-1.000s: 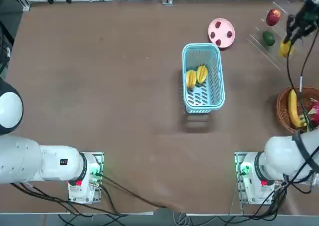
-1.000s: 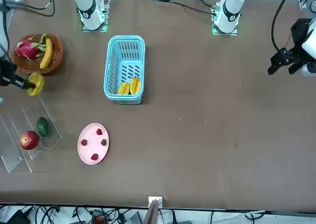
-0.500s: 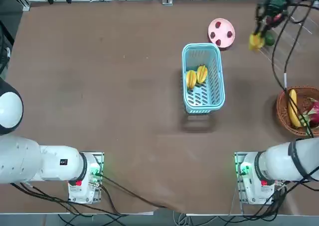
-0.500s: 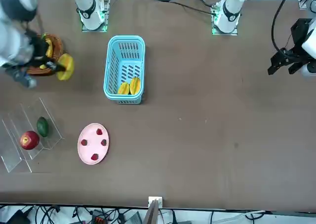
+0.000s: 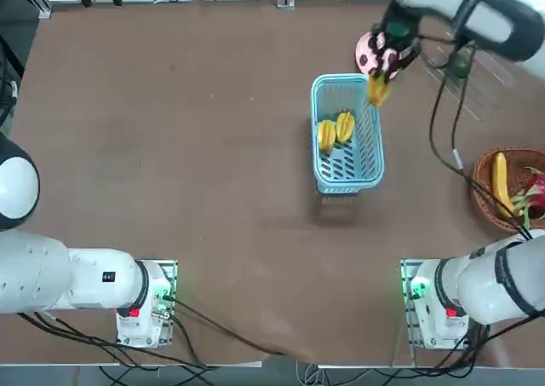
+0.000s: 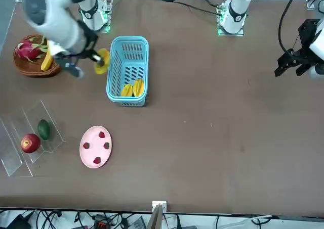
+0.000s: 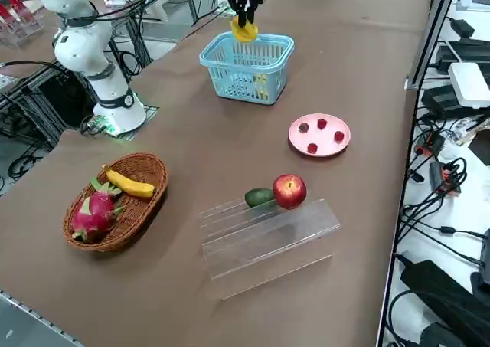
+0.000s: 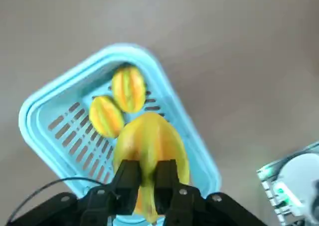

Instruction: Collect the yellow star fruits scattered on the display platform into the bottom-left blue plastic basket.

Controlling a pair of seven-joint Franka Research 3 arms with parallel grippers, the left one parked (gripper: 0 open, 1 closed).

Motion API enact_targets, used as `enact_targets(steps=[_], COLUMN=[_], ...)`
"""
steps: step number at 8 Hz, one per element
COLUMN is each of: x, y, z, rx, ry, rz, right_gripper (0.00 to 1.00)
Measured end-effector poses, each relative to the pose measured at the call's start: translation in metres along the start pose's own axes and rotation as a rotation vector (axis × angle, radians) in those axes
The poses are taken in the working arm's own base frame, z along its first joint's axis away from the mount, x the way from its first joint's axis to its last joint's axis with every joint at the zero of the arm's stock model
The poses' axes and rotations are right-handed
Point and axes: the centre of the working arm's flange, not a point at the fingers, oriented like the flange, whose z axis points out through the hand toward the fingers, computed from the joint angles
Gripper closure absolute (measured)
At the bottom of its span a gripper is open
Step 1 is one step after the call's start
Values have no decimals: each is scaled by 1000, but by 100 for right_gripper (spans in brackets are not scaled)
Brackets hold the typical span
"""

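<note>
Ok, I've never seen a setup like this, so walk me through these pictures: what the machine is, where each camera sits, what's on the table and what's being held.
This is a robot with two arms bolted to a brown table; only its right arm works. Four cameras record the same moment: one overhead, one across the table facing the robot, one raised at the robot's right side, and one on the working arm's wrist.

The right hand is shut on a yellow star fruit, carried in the air at the blue plastic basket, over the basket's rim. Two more star fruits already lie inside.

Also on the table: a pink plate with small red pieces, a clear display platform bearing a red apple and a dark green fruit, and a wicker basket with a banana and a pink dragon fruit.
</note>
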Motion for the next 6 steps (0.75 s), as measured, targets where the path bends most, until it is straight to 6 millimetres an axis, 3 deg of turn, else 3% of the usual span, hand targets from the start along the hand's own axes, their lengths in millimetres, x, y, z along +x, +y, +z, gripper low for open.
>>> enact_targets(steps=[2, 4, 6], x=[-25, -20, -7], y=[-11, -6, 0], z=[38, 47, 32], rx=[-42, -53, -19], ry=[-14, -22, -3], rz=[-13, -1, 23], right_gripper=[69, 36, 1])
